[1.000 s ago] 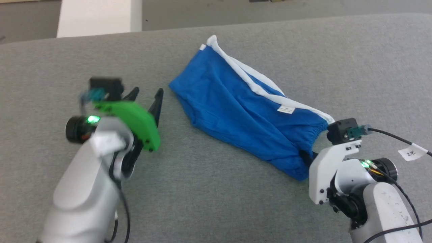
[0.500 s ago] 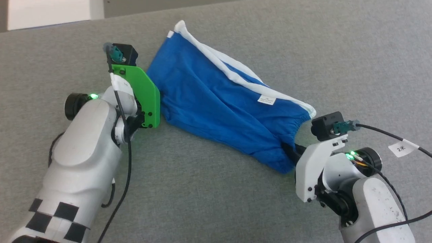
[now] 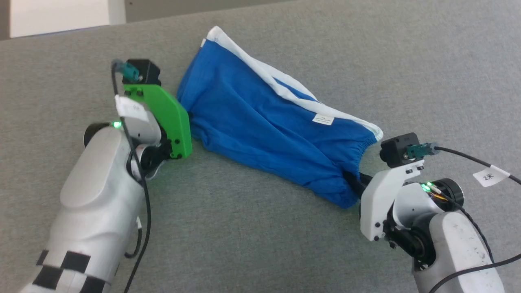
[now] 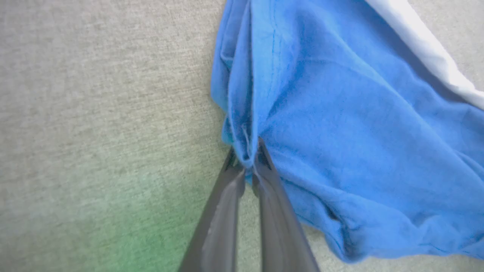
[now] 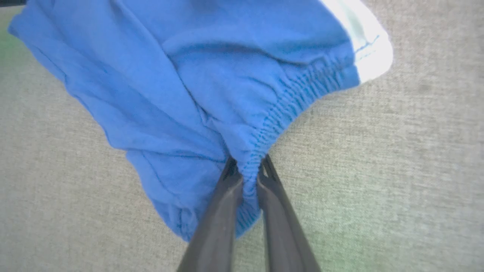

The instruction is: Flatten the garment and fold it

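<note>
right tool [image 5: 247, 166]: two dark fingers [image 5: 223, 215] rising from bottom centre, pinched together on the gathered waistband [image 5: 291, 107]
garment [image 5: 196, 75]: bright blue, rumpled, filling upper left and centre
white stripe [image 5: 365, 41]: upper right, at the waistband's end
tabletop [image 5: 378, 170]: grey, fabric-textured, under the cloth

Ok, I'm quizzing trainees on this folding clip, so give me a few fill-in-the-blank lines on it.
The shorts are ____ with a white stripe. The right gripper pinches their elastic ____. The left gripper is ____ on their other end. Their small tag is ____.
Missing: blue; waistband; shut; white.
</note>
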